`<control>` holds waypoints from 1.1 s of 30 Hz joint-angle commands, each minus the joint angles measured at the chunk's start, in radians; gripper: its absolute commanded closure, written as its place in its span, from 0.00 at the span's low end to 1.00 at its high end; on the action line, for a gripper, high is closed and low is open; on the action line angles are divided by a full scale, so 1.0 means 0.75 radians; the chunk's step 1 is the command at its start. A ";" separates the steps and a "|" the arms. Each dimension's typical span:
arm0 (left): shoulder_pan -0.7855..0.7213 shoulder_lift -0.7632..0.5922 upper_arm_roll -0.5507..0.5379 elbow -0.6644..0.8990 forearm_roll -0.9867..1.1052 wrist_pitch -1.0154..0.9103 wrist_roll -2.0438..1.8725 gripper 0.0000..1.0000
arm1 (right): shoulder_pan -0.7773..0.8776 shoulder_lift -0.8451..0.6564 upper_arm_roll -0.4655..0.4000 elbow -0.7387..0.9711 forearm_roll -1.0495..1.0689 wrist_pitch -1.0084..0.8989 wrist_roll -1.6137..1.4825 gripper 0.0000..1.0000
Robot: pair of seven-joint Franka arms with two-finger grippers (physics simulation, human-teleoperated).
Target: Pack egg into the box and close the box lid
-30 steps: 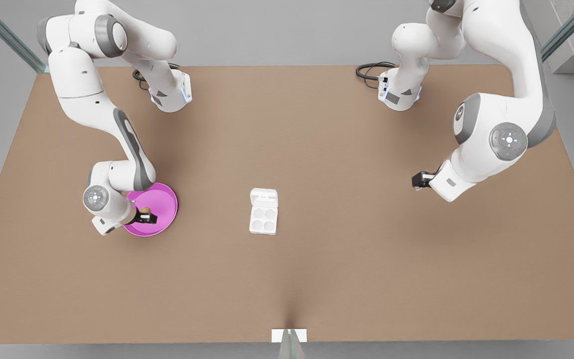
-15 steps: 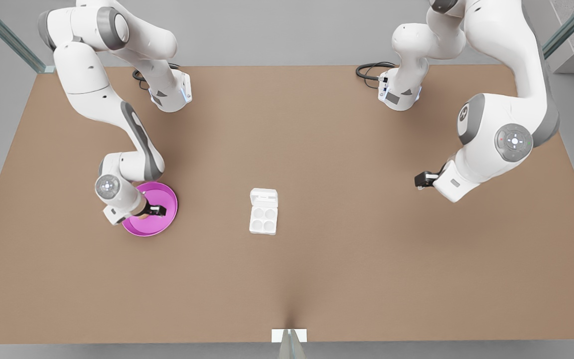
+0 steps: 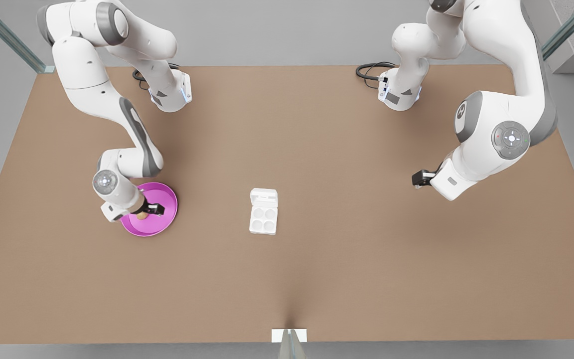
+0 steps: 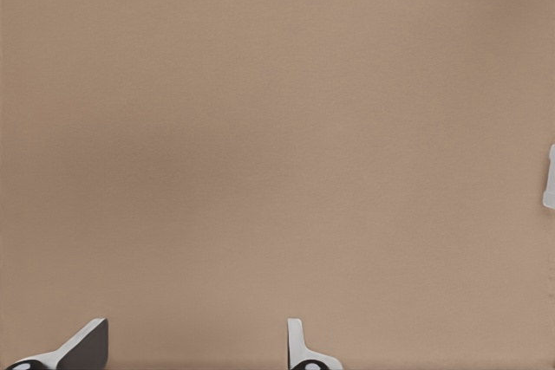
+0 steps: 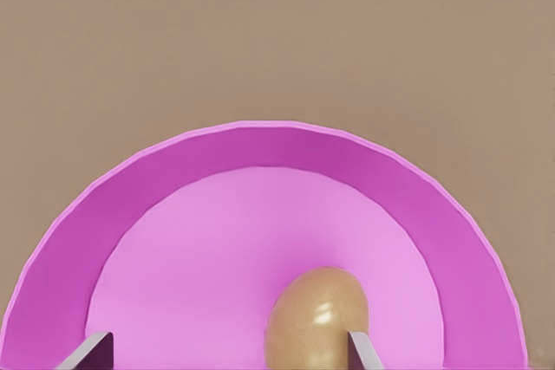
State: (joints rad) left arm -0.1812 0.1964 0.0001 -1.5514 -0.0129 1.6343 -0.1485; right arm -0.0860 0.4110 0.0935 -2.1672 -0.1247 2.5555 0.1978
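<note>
The tan egg lies on the pink plate, between the fingertips of my open right gripper and close against one of them. In the front view this gripper hangs low over the plate at the front view's left, with the egg just beside it. The white box sits mid-table with its four cups bare and its box lid folded open behind. My left gripper waits open above bare table at the front view's right, its fingertips apart.
The brown table stretches wide between plate and box. Both arm bases stand at the far edge with black cables. A white sliver shows at the edge of the left wrist view.
My right gripper has shifted slightly over the plate toward the far side, and the egg lies between its fingertips. The left arm has wavered slightly in place.
</note>
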 commanded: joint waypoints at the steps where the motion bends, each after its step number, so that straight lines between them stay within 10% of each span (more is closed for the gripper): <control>1: 0.000 -0.002 0.000 0.001 0.001 0.001 -0.011 0.00 | -0.012 0.000 0.000 -0.002 -0.014 0.002 -0.012 0.00; 17: -0.006 0.024 0.000 -0.001 0.005 0.018 -0.011 0.00 | -0.069 0.045 0.000 -0.049 -0.071 0.113 -0.029 0.01; 20: -0.008 0.022 0.000 -0.001 0.009 0.014 -0.011 0.00 | -0.072 0.049 0.000 -0.052 -0.069 0.121 -0.029 0.31; 33: -0.006 0.022 0.000 -0.001 0.011 0.016 -0.011 0.00 | -0.076 0.045 0.000 -0.049 -0.069 0.119 -0.029 0.47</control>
State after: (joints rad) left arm -0.1856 0.2141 0.0000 -1.5529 -0.0054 1.6453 -0.1547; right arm -0.1427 0.4453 0.0937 -2.2048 -0.1743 2.6437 0.1810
